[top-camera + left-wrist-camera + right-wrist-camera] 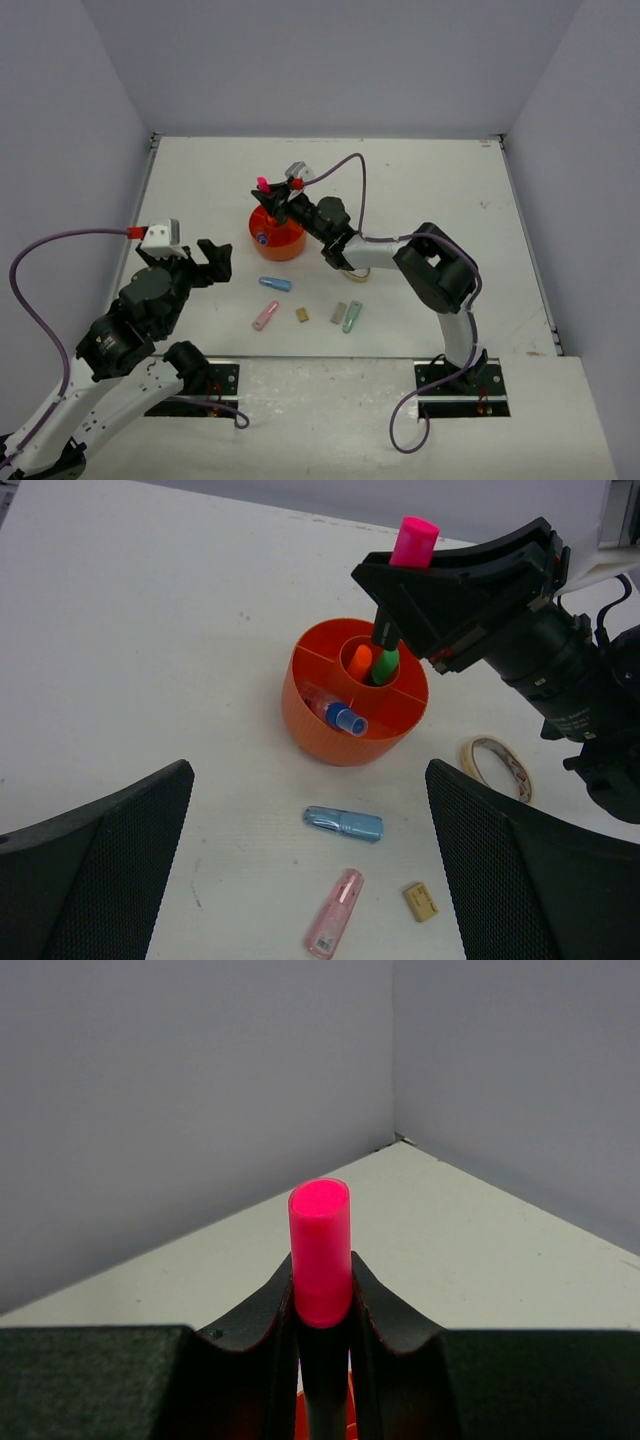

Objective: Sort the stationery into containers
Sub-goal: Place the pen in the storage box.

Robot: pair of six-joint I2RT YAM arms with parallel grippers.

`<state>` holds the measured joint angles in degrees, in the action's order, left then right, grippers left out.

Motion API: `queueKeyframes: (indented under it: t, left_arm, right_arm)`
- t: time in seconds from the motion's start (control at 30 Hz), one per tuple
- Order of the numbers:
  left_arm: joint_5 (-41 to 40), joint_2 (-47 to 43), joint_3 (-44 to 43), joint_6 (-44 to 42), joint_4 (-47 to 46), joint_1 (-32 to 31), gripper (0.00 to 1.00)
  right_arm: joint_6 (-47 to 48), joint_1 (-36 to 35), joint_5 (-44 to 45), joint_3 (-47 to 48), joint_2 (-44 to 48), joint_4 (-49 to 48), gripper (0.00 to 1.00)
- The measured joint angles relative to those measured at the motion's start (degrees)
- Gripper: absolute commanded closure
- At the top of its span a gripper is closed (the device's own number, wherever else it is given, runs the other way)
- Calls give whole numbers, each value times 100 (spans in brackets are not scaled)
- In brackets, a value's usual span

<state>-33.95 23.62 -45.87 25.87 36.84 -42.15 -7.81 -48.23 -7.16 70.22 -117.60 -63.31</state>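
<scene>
Partway through, by the look of it. Already in the orange organiser (330,730): an orange highlighter (360,662) and a green highlighter (386,664) standing in the central well, plus a blue-capped piece (343,719) lying slanted in an outer compartment. Clamped in the right hand (395,595), fingers pressed on its black barrel: a pink highlighter (413,540), upright, cap up, lower end just above or just inside the central well beside the other two; hard to say which. Not let go yet, so only half counted. Spread wide and holding nothing: the left hand (213,263), hovering over the near left of the bench (420,180), apart from every item. Out on the bench, in front of the organiser: a blue capsule (343,824), a pink capsule (334,913), a tan block (420,901), a grey block (338,313), a green capsule (351,317) and, off to one side, a tape ring (495,765). Roughly a third stowed, then; six pieces left to lift, with no telling from here which compartment suits each.
</scene>
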Motion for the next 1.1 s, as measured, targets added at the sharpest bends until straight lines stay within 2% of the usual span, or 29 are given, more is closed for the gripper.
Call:
queueKeyframes:
  t: [0.43, 0.8, 1.1]
  left_arm:
    - [79, 0, 66, -13, -77, 0, 0]
    - [83, 0, 68, -15, -79, 0, 0]
    - [90, -2, 68, -15, -79, 0, 0]
  right_arm:
    - [-527, 20, 354, 22, -496, -709, 96]
    - [-874, 32, 522, 20, -538, -949, 96]
    - [-1268, 138, 772, 15, -538, -972, 87]
